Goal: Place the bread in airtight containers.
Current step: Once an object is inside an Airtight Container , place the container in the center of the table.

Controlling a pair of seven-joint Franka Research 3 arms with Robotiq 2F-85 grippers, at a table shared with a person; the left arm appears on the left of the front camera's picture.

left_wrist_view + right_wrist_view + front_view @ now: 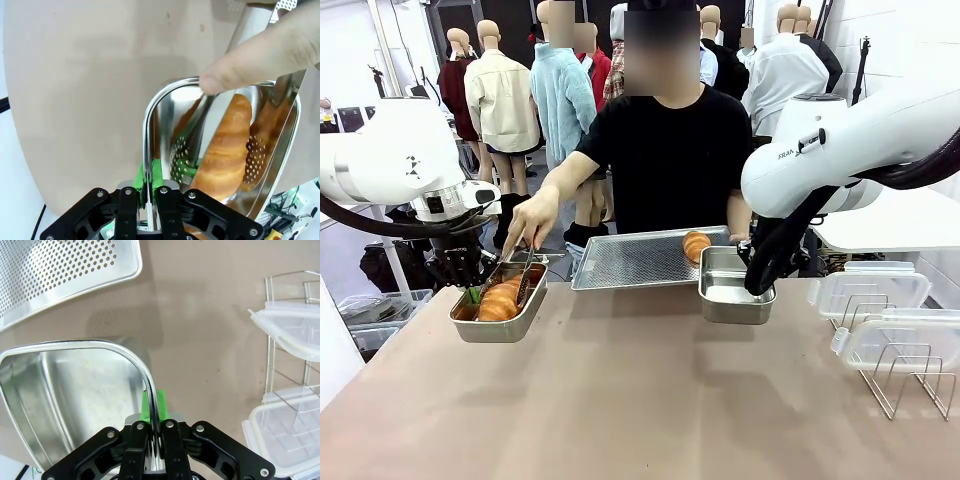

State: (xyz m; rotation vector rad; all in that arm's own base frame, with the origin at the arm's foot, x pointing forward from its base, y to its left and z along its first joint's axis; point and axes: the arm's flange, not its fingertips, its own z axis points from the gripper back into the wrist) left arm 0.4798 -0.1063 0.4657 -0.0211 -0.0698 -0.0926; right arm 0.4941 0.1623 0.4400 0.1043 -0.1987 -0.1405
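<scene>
Steel tins flank the perforated tray (630, 262) in the front view — the left gripper (470, 293) is clamped on the rim of the left tin (505, 328), the right gripper (758, 288) on the empty right tin (730, 308), likely steadying both for loading. One croissant (696, 243) lies on the tray.

Left wrist view: a person's hand (265, 55) holds tongs (181, 157) around a second croissant (225, 145) inside the tin, its long axis running roughly parallel to the gripped wall.

Right wrist view: green pads (162, 402) pinch bare rim.

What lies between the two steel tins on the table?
In the front view, the perforated tray with one croissant lies between the left tin and right tin.
</scene>
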